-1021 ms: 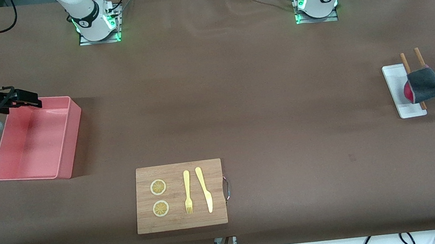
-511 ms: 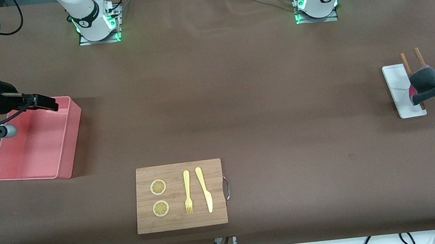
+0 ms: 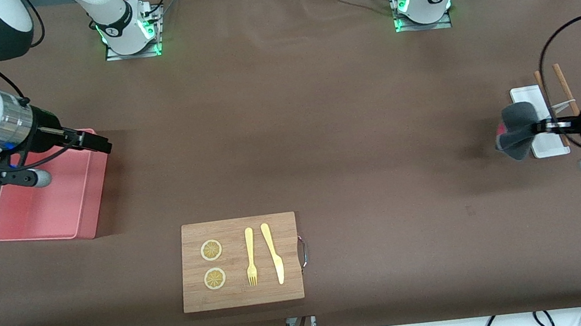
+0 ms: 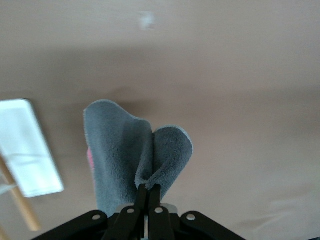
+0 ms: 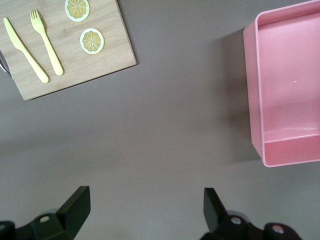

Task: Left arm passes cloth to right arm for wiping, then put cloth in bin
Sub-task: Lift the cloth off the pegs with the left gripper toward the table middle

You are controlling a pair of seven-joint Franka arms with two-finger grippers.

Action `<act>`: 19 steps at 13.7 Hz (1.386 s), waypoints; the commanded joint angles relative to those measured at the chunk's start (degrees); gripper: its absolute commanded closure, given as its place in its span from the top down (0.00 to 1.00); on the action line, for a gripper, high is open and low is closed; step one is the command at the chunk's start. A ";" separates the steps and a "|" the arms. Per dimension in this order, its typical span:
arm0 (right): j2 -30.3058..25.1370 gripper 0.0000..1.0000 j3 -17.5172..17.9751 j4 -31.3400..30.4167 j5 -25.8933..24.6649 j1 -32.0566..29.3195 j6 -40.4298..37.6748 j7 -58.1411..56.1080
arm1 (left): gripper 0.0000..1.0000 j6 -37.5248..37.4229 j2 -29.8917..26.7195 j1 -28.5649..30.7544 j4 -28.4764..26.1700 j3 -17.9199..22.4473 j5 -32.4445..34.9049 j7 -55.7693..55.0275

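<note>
On the brown surface (image 3: 319,126) we see the left claw (image 3: 538,127) clenched on the cloth (image 3: 515,131), its folds pointing toward the right arm's end; the right claw (image 3: 100,146), released, hangs over bare table beside the bin.

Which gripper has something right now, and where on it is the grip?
The left gripper is shut on the cloth, pinching a gathered fold at its edge. The right gripper is open and empty, over bare table beside the bin.
</note>
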 commanded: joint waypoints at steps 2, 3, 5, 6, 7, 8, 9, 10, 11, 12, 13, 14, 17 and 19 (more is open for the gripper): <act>2.23 0.99 -0.17 1.23 2.50 0.74 0.46 3.35 | 0.00 -3.15 1.04 -5.76 4.45 1.13 -16.30 -15.68; 2.85 1.00 -0.18 1.23 3.56 1.27 1.77 4.58 | 0.00 -3.06 1.57 -6.55 4.36 1.13 -21.66 -21.84; 4.17 0.99 -0.18 1.23 3.66 2.50 4.24 6.60 | 0.00 -1.06 1.92 -10.05 4.53 1.13 -28.20 -32.75; 4.96 1.00 -0.18 1.23 3.66 3.11 5.20 7.57 | 0.00 1.05 1.75 -12.68 4.62 1.04 -28.65 -36.71; 5.92 1.00 -0.09 1.23 3.66 4.08 6.17 8.97 | 0.00 2.55 1.75 -15.84 4.97 1.04 -28.75 -39.02; 6.46 0.99 -0.17 1.23 3.66 5.30 7.23 10.98 | 0.00 4.30 1.75 -19.44 5.41 1.22 -28.57 -40.78; 6.98 1.00 -0.18 1.23 3.66 6.27 8.54 13.18 | 0.00 5.19 1.66 -21.91 5.59 1.22 -28.66 -43.84; 7.51 1.00 -0.18 1.23 3.66 7.33 9.77 15.38 | 0.00 6.24 1.66 -23.68 5.85 0.96 -28.83 -47.88; 8.04 1.00 -0.09 1.23 3.75 8.03 10.74 17.14 | 0.00 7.56 1.66 -25.87 5.85 0.96 -28.92 -51.40; 8.30 1.00 -0.17 1.23 4.36 8.74 11.53 18.72 | 0.00 9.57 1.57 -28.24 5.94 1.04 -28.92 -54.65; 8.65 1.00 -0.18 1.23 5.23 8.92 12.24 19.78 | 0.00 12.03 1.57 -30.01 5.85 1.04 -29.01 -57.73; 8.92 1.00 -0.18 1.23 6.46 8.92 12.77 20.23 | 0.00 14.14 1.57 -32.03 5.85 1.04 -29.27 -61.24; 10.41 1.00 -0.18 1.23 10.50 9.88 14.79 22.51 | 0.00 23.27 2.10 -37.74 5.85 1.13 -31.29 -73.63; 10.59 0.99 -0.09 1.23 11.04 10.68 15.15 25.23 | 0.00 30.39 2.63 -40.47 5.85 1.13 -31.38 -79.96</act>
